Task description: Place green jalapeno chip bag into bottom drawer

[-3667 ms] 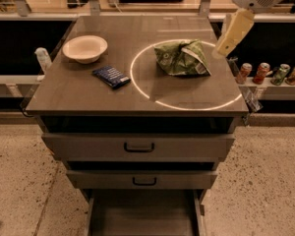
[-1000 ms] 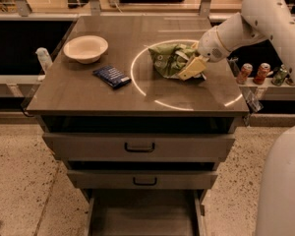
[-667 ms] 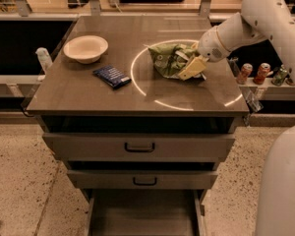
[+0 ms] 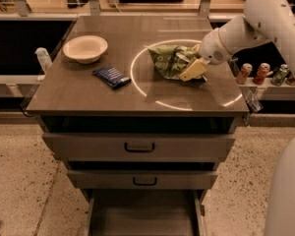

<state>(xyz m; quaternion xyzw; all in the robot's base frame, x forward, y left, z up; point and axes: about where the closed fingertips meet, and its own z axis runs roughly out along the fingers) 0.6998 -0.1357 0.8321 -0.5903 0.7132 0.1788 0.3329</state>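
Note:
The green jalapeno chip bag (image 4: 168, 60) lies crumpled on the cabinet top, right of centre, inside a bright ring of light. My gripper (image 4: 191, 69) is down at the bag's right edge and touches it; the white arm reaches in from the upper right. The bag rests on the surface. The bottom drawer (image 4: 142, 215) is pulled open at the foot of the cabinet, and its flat grey floor shows.
A cream bowl (image 4: 85, 48) and a small dark-blue packet (image 4: 112, 76) lie on the left of the top. The two upper drawers (image 4: 139, 147) are shut. Cans (image 4: 262, 73) stand on a shelf at the right. A white bottle (image 4: 43, 58) stands at the left.
The arm has come down from above the right edge to the bag, which looks pushed in on its right side. Over the last second the arm has shifted slightly to the right.

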